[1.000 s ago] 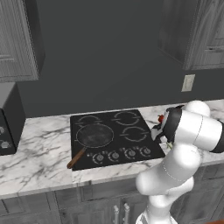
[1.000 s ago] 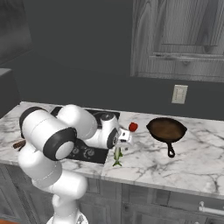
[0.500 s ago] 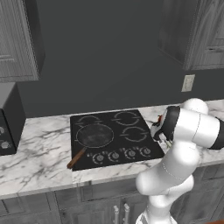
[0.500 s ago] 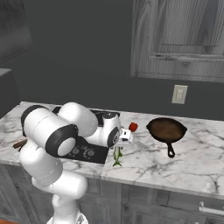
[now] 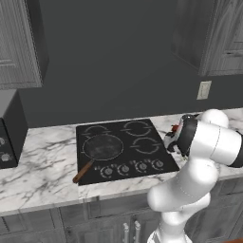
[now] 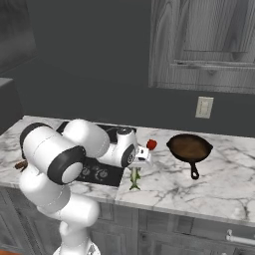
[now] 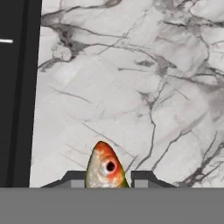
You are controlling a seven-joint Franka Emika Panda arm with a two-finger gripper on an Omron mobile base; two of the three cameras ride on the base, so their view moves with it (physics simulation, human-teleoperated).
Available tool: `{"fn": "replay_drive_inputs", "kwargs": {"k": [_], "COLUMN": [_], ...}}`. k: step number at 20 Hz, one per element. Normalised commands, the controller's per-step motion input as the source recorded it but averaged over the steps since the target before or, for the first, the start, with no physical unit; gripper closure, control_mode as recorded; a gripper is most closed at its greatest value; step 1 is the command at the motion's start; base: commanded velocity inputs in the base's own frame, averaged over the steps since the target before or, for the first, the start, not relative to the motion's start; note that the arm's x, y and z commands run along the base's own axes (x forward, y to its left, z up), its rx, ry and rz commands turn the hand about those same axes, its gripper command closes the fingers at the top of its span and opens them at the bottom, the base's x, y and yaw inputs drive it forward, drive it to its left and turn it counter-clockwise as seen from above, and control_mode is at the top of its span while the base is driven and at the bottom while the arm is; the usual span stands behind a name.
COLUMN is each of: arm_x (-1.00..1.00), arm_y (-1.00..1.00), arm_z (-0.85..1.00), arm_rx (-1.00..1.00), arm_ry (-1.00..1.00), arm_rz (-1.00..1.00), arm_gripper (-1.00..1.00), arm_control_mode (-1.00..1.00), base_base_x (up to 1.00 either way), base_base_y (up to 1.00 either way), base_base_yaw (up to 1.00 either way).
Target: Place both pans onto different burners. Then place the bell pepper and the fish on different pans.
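The fish [image 6: 134, 178] lies on the marble counter just right of the cooktop [image 5: 156, 159]. My gripper [image 6: 141, 158] reaches down over its head end. In the hand view the fish [image 7: 105, 162] shows its orange head between the two fingertips [image 7: 144, 177], which press on both sides, so the gripper [image 7: 107, 178] is shut on it. The red bell pepper [image 6: 151, 144] sits just behind the gripper. The black pan [image 5: 103, 146] with its wooden handle [image 5: 83, 171] rests on the front left burner. The brown pan [image 6: 189, 148] stands on the counter to the right. Another burner [image 5: 148, 146] is bare.
A wall outlet [image 6: 204, 106] sits above the counter at the right. Upper cabinets [image 6: 209, 45] hang overhead. A dark appliance [image 5: 7, 137] stands at the far left of the counter. The cooktop's black edge [image 7: 17, 87] runs along the left of the hand view.
The jaws have closed from wide open onto the fish. The arm has barely moved, and the pans and the bell pepper stay where they were.
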Motion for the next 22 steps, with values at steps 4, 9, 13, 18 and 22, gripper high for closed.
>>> {"fn": "replay_drive_inputs", "kwargs": {"k": [4,9,13,18,22], "arm_x": [0.01,0.21,0.41,0.49,0.41], "arm_y": [0.0,0.11,0.43,0.79,0.89], "arm_z": [0.69,0.81,0.56,0.38,0.17], "arm_rx": [0.04,0.11,0.09,0.04,0.02], "arm_ry": [-0.02,0.0,0.0,0.0,0.02], "arm_rz": [0.0,0.0,0.0,0.01,0.03], "arm_gripper": [1.0,1.0,1.0,1.0,1.0], "arm_control_mode": [-1.0,-1.0,-1.0,-1.0,-1.0], "base_base_x": [0.0,0.0,0.0,0.0,0.0], "base_base_y": [0.0,0.0,0.0,0.0,0.0], "base_base_yaw": [0.0,0.0,0.0,0.0,0.0]}}
